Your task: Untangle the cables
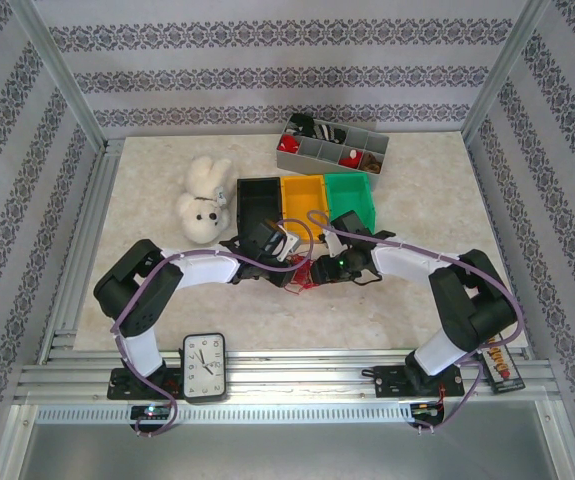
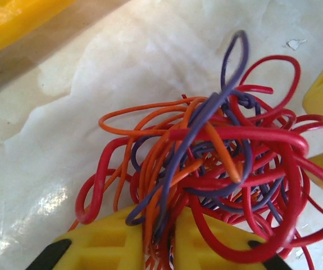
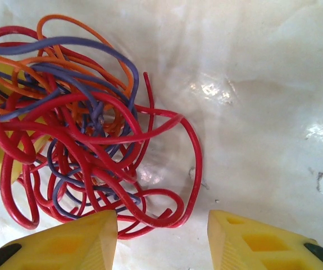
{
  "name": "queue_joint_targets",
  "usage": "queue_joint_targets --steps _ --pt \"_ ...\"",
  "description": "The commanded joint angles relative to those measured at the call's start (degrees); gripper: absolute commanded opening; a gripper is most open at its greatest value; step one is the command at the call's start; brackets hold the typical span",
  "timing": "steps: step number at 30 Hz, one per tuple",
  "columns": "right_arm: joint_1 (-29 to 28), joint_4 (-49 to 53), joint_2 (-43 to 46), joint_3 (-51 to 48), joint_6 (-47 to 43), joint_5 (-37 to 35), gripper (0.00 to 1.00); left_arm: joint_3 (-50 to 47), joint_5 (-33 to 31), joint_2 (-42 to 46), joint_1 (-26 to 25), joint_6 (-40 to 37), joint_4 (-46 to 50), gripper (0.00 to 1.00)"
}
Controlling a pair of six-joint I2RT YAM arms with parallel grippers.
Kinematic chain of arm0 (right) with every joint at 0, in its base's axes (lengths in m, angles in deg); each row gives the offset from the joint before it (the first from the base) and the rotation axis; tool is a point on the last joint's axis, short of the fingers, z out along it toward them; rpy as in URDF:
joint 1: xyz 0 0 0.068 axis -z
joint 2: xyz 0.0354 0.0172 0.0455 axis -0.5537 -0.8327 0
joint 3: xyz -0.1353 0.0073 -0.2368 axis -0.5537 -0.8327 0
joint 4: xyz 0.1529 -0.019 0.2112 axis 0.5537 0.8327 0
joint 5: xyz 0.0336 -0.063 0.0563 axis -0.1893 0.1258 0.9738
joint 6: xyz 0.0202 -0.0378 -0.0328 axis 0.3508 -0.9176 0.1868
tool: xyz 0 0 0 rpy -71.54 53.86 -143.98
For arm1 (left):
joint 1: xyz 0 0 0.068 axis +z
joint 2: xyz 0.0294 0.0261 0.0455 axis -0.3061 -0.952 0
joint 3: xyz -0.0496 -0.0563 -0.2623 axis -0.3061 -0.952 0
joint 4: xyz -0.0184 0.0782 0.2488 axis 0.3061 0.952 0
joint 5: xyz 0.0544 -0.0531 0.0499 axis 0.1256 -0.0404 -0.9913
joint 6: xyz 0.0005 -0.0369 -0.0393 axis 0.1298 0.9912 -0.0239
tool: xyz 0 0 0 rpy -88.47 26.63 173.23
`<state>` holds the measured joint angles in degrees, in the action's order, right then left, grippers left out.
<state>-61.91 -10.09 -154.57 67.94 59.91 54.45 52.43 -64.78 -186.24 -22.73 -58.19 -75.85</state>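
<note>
End effectors (image 2: 158, 250) (image 3: 162, 242) two, cables (image 2: 217, 163) one tangle

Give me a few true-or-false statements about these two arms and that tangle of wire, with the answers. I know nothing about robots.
1. The cables are red, orange and purple strands knotted into one tangle. True.
2. The right gripper is clamped shut on the tangle. False: its fingers stand wide apart, and most of the tangle lies off to one side of them.
3. The left gripper is closed on a few strands that run between its fingers. True.
4. A white plush toy lies beside the black bin, on its left in the top view. True.
5. The cables lie inside that black bin. False: they lie on the table, between the two grippers.
</note>
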Motion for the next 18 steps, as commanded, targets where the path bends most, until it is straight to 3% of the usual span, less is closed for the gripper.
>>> queue_joint_targets --steps 1,4,11,18 --pt "-0.28 -0.54 -0.25 1.9 -1.53 -1.86 0.47 -1.37 -2.81 -2.46 -0.75 -0.93 1.76 0.09" --pt "-0.29 -0.85 -1.68 2.99 -2.29 -2.51 0.47 -1.96 -3.25 -2.99 -0.75 -1.19 1.62 0.0" --pt "-0.34 -1.59 -5.75 5.79 -3.73 -1.85 0.44 -2.18 -2.2 -4.25 -0.73 -1.63 2.1 0.0" --pt "-0.31 -1.79 -5.25 5.08 -3.96 -0.11 0.13 -1.23 -3.44 -4.64 -0.67 -1.91 3.26 0.0"
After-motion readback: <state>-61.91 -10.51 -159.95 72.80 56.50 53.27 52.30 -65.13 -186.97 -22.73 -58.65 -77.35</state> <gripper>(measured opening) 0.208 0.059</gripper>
